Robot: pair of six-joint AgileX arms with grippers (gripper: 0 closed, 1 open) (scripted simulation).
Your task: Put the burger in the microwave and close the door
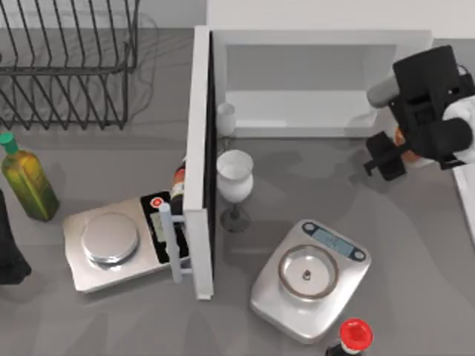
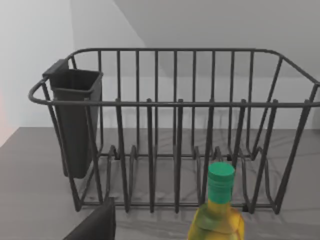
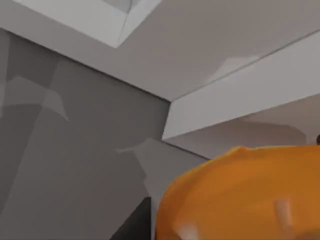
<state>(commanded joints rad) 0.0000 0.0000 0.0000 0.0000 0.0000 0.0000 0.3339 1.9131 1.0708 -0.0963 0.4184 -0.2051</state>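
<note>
Right gripper [image 1: 392, 154] clamped on the burger [image 3: 245, 195], held just outside the microwave [image 1: 319, 44] opening at its right end, door [image 1: 199, 163] wide open. Bun probably light, soft, best pinched at the sides. One burger, two scales, two wine glasses. Left arm parked at table's left, fingers unclear

Table layout, seen from above.
Microwave [image 1: 319, 81] at the back, its door [image 1: 199, 156] swung out toward the front; wire rack [image 1: 70, 63] back left; one scale [image 1: 111, 241] left of the door, another scale [image 1: 310, 278] right of it; wine glasses [image 1: 234, 182] just beside the door.
</note>
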